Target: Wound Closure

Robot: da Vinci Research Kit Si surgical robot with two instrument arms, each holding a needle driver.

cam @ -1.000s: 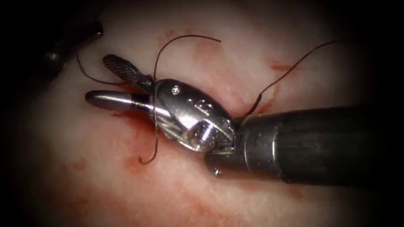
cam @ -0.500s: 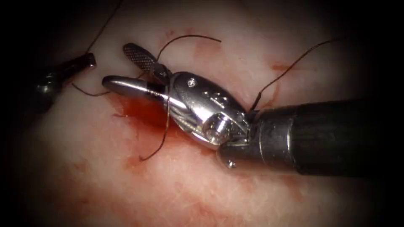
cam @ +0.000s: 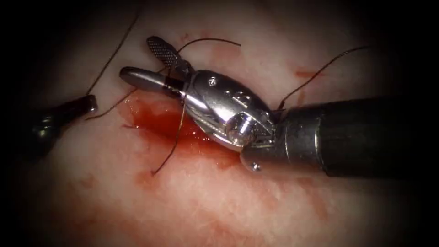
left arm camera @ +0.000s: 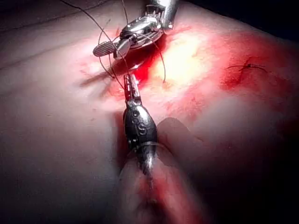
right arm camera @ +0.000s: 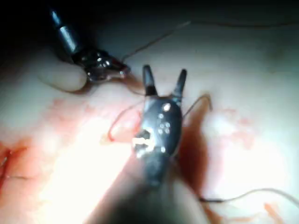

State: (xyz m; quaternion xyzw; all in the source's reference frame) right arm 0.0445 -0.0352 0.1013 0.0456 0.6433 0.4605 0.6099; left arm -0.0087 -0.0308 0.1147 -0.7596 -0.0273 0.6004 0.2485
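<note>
Fingers of my R tool (cam: pixel 153 61) gape w/ nothing held, L tool (cam: pixel 89 104) pinches thread (cam: pixel 114 59) left of the cut (cam: pixel 169 123); needle unseen, closure looks unfinished.

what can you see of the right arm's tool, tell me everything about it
The right arm's tool is a shiny metal needle driver on a dark shaft that enters from the endoscope view's right. Its two fingers are spread open and hold nothing; one shows a cross-hatched gripping face, the other a smooth rounded back. A silver wrist with a round pivot pin joins them to the shaft. It lies low over the tissue, above the red fluid. Thread crosses the base of the fingers.
</note>
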